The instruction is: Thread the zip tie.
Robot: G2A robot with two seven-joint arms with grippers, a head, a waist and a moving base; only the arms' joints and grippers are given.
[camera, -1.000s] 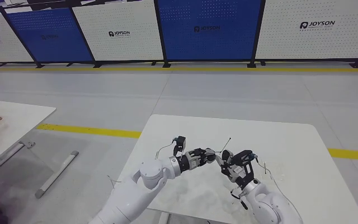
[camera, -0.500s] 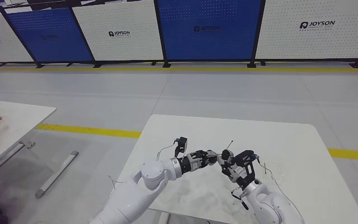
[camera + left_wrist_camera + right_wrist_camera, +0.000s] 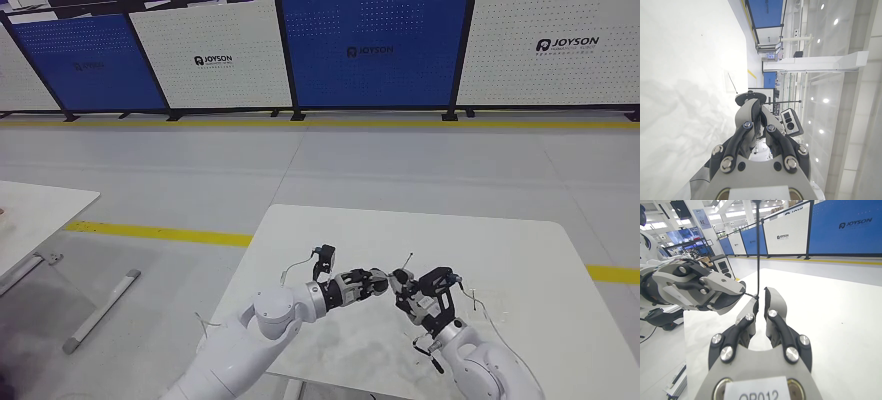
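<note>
A thin black zip tie (image 3: pixel 758 256) stands nearly upright between the two grippers above the middle of the white table (image 3: pixel 500 250). My left gripper (image 3: pixel 760 103) is shut on one end of it, and the strand bends sharply just past its fingertips (image 3: pixel 741 289). The bend rests against one pad of my right gripper (image 3: pixel 761 296), whose fingers stand slightly apart with a gap showing between them. In the top view the left gripper (image 3: pixel 378 283) and right gripper (image 3: pixel 403 290) meet tip to tip, with the zip tie (image 3: pixel 406 265) poking up and away from them.
A second black zip tie (image 3: pixel 732 83) lies flat on the table beyond the grippers. A metal table foot with dark parts (image 3: pixel 676 378) sits on the floor beside the table. Blue and white fence panels (image 3: pixel 370 50) stand far behind.
The left gripper has edged a little closer to the right gripper. The tie's free end has swayed slightly and now sits a bit lower in the top view.
</note>
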